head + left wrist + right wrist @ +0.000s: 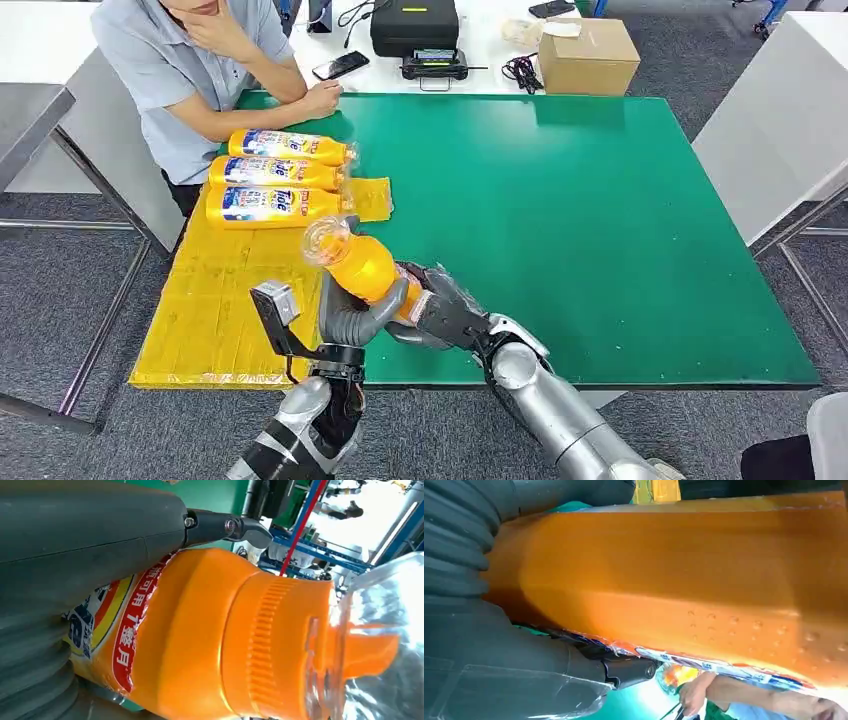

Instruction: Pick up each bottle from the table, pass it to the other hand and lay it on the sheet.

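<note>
The right robot hand holds one orange bottle (362,264) in the air, over the near edge of the green table (600,220). The left hand (362,312) has its grey fingers open beside the upper part of the bottle. The right hand (440,310) grips the bottom end. The bottle tilts, with its clear cap pointing up toward the yellow sheet (220,300). Three more bottles (275,176) lie side by side on the sheet. A person (190,70) leans on the table's far corner.

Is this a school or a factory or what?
Probably a robot test lab or workshop. The green table stands on grey office carpet, electronic gear and a cardboard box sit on the white desk behind, and blue metal racks show in the left wrist view.
</note>
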